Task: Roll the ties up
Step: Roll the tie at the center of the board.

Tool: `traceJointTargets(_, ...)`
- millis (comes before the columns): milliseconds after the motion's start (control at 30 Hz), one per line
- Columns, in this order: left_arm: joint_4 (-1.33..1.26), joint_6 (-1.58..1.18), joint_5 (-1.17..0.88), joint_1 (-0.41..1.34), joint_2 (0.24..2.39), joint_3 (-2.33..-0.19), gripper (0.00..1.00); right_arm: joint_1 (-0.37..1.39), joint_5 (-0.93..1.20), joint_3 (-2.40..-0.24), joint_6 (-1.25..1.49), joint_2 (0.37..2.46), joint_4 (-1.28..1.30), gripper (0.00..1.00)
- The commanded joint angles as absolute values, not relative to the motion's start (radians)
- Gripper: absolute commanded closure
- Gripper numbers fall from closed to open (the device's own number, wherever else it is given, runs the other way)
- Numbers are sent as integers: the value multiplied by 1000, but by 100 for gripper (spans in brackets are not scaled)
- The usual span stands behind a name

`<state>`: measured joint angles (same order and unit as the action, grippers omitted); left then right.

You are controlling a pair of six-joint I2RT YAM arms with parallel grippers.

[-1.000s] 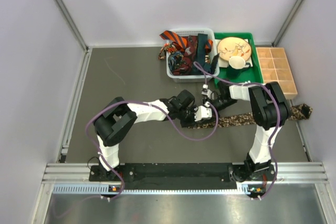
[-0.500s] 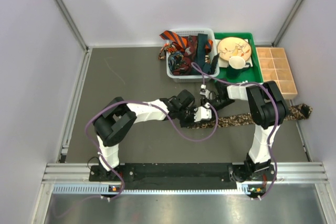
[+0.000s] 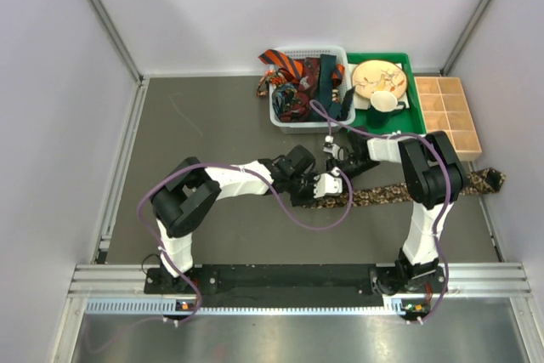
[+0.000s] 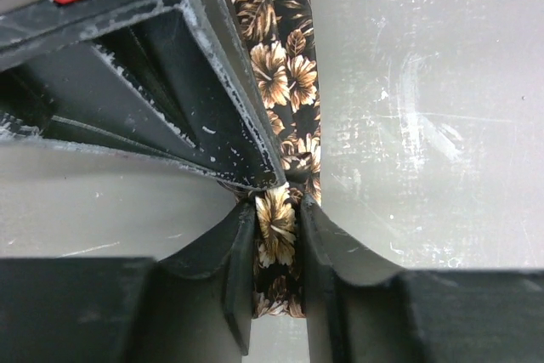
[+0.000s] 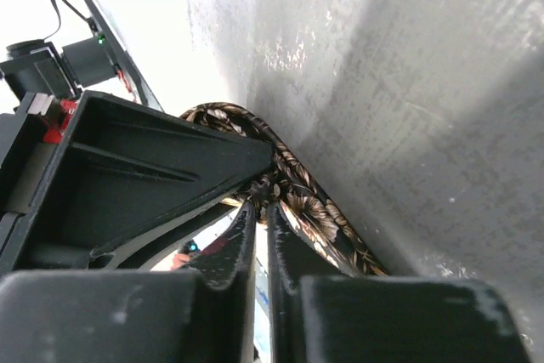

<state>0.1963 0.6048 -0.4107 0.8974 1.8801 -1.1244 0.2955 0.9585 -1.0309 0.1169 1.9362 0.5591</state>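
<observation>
Bright, even overhead light; right wrist view blown out upper-left.

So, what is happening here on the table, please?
Both arms are working on one brown-black tie that lies stretched out flat on the table. The left gripper pinches the tie near one end, with a finger on each side of it. The right gripper is right beside it, with its fingers almost together, and seems to nip the fabric. No roll is formed yet. The other ties sit in the white basket at the back.
</observation>
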Motion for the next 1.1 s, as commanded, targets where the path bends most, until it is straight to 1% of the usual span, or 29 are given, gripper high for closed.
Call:
traceJointTargets(0,410,607,-377,893,1899,-1097,66,313,931,-1055,115,1919,517,100)
traceJointTargets(33,411,606,-377,891,1898,-1097,57,313,919,-1054,107,1921,520,100)
traceJointTargets(100,402,595,-385,879,1878,-1083,50,314,876,-1049,100,1922,523,100)
traceJointTargets(133,390,591,-390,874,1858,-1078,45,313,865,-1046,98,1922,523,100)
traceJointTargets(167,385,583,-399,870,1849,-1072,43,313,853,-1043,100,1922,522,100)
traceJointTargets(333,339,563,-414,850,1789,-1028,38,313,811,-1025,103,1927,518,100)
traceJointTargets(533,296,509,-410,850,1816,-1037,36,314,822,-1015,106,1928,509,100)
traceJointTargets(600,287,470,-410,850,1836,-1064,32,314,828,-1015,106,1925,508,100)
traceJointTargets(667,284,442,-423,853,1867,-1084,26,314,841,-1017,103,1922,512,100)
traceJointTargets(733,273,430,-410,868,1890,-1106,23,314,850,-1016,103,1913,511,100)
traceJointTargets(800,267,423,-394,882,1908,-1130,23,316,862,-1014,103,1910,509,100)
traceJointTargets(900,304,445,-368,894,1950,-1175,32,318,882,-1012,103,1907,511,100)
traceJointTargets(933,337,483,-351,897,1966,-1184,35,318,885,-1015,103,1905,511,100)
traceJointTargets(967,351,506,-319,899,1970,-1186,43,318,894,-1015,101,1899,515,100)
traceJointTargets(1033,377,579,-289,897,1971,-1178,49,318,900,-1020,101,1888,523,100)
traceJointTargets(1067,406,600,-273,896,1970,-1172,55,318,910,-1025,103,1878,525,100)
